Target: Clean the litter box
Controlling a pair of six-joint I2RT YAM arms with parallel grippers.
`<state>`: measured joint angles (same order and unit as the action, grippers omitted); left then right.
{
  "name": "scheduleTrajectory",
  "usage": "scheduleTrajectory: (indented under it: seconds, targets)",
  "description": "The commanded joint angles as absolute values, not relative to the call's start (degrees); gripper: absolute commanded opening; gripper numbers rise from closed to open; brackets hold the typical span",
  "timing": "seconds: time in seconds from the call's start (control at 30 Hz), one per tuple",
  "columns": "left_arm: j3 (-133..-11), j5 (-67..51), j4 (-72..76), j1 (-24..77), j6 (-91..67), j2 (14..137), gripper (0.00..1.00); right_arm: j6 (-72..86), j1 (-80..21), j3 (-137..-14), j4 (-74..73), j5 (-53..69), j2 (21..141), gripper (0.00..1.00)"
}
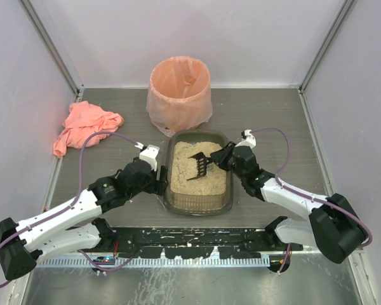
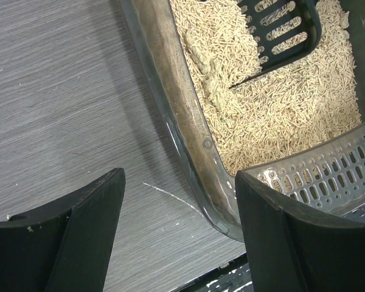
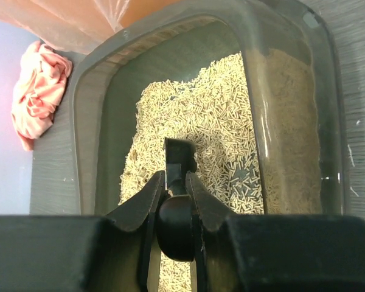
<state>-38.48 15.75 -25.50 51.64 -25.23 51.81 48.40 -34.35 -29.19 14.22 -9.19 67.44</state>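
Note:
The litter box (image 1: 167,190), a dark translucent tray of beige pellets, lies mid-table. My right gripper (image 1: 223,155) is at its right rim, shut on the handle of a black slotted scoop (image 1: 200,164). The scoop's head rests on the pellets. In the right wrist view the gripper (image 3: 175,176) clamps the scoop handle (image 3: 180,155) above the litter. My left gripper (image 1: 160,184) is open at the box's near-left corner. In the left wrist view, one of its fingers (image 2: 79,231) is over the table and the other is over the box, with the rim (image 2: 188,134) between them. The scoop (image 2: 280,30) also shows there.
A round bin lined with a peach bag (image 1: 180,92) stands just behind the box. A crumpled pink cloth (image 1: 82,127) lies at the back left. A perforated grate (image 2: 328,176) covers the box's near end. A black rail runs along the near table edge (image 1: 190,238).

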Motion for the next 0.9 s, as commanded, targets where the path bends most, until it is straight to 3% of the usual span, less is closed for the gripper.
scheduleTrajectory:
  seconds: [0.0, 0.53, 0.87]
  targets:
    - [-39.64, 15.3, -23.01, 51.43, -25.89, 52.15, 0.74, 55.1, -35.51, -25.43, 24.25, -9.22, 69.83, 0.01]
    - [-39.64, 15.69, -23.77, 51.43, -25.58, 51.31, 0.74, 64.06, -36.21, -18.52, 54.22, -2.56, 80.26, 0.01]
    - [-39.9, 15.73, -23.91, 51.37, -25.58, 51.08, 0.74, 64.32, -35.96, -16.57, 51.19, -6.63, 73.33, 0.01]
